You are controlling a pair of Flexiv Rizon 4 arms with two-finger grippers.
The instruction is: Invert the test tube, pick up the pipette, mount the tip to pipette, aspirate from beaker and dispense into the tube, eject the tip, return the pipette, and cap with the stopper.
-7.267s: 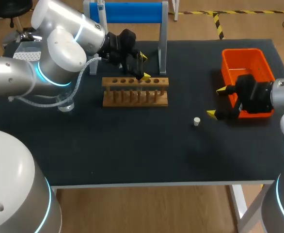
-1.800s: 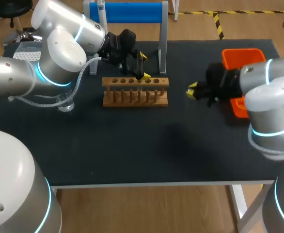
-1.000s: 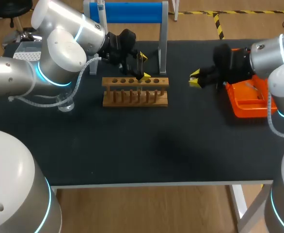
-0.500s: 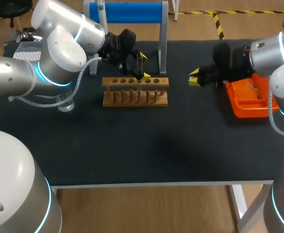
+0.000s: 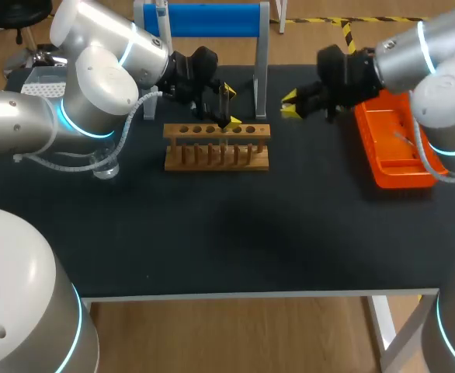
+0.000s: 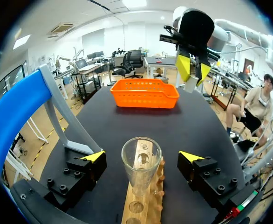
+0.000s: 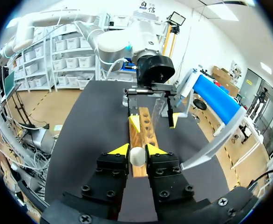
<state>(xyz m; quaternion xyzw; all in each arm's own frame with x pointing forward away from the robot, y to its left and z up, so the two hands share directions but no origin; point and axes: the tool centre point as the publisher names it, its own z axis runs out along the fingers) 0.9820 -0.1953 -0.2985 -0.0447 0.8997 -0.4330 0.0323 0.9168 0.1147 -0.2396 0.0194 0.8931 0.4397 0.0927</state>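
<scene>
Since the earlier frames the right gripper (image 5: 290,105) has swung away from the orange tray (image 5: 398,148) towards the wooden rack (image 5: 216,148); its jaws are nearly closed, pinching the small white stopper (image 7: 137,156) from two sides right at the yellow tips; ahead of them stands the test tube (image 6: 141,163), upright in the rack with its mouth open; the left gripper (image 5: 230,106) sits around the tube with its jaws wide apart, one finger on each side and neither touching the glass; the likely trouble is a stopper held this shallowly slipping or tilting as it meets the rim, or the right fingers striking the left ones flanking the mouth, or an off-centre push rocking tube and rack; no writing or label is legible on any of these.
</scene>
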